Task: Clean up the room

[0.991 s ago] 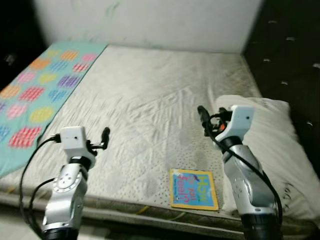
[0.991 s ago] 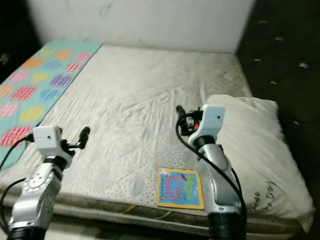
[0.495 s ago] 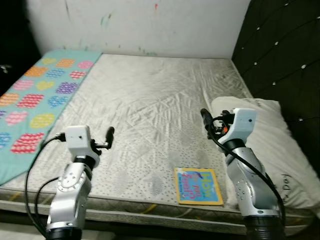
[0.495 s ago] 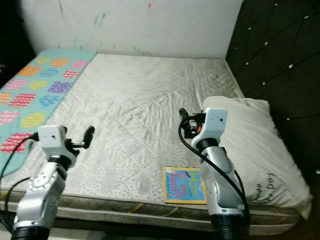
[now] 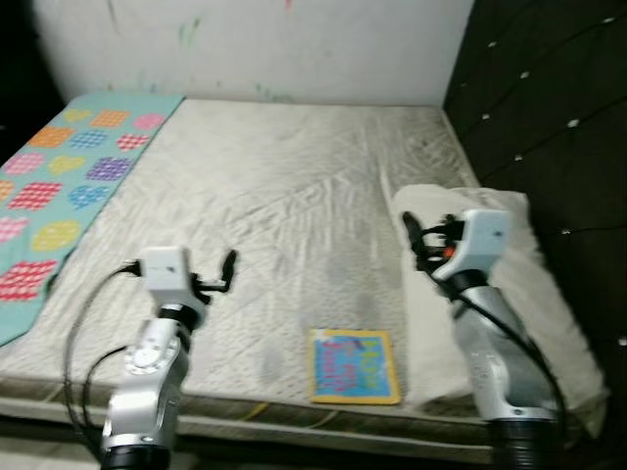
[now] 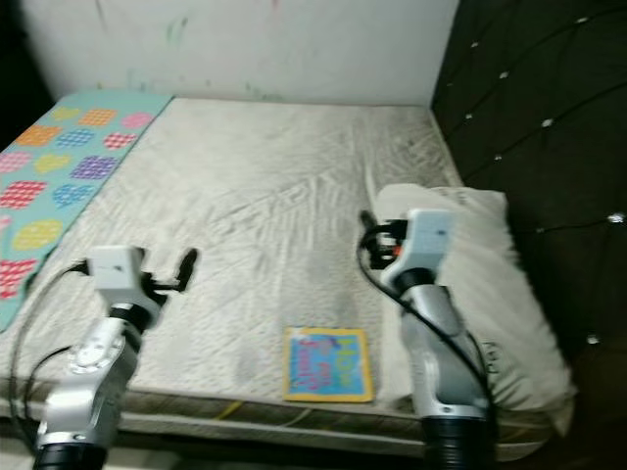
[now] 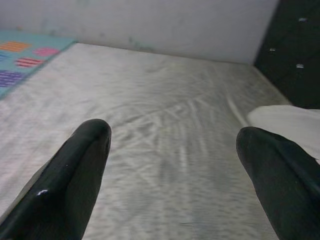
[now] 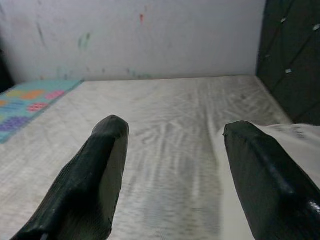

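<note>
Early stage, judged. Book [image 5: 355, 365] unretrieved at bed [image 5: 294, 196] edge beside pillow [image 5: 529, 294]. Left tool [image 7: 172, 165] and right tool [image 8: 175, 170] spread wide, empty, above mattress.

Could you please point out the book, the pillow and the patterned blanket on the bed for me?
book [image 5: 355, 365], left eye view, middle of its colourful cover.
pillow [image 5: 534, 294], left eye view, bare white top beside the right arm.
blanket [image 5: 69, 162], left eye view, teal cloth among the coloured spots.

White wall [image 5: 294, 44] (paint-smudged) behind bare mattress [image 5: 294, 196]; dark tufted headboard [image 5: 549, 117] right.
</note>
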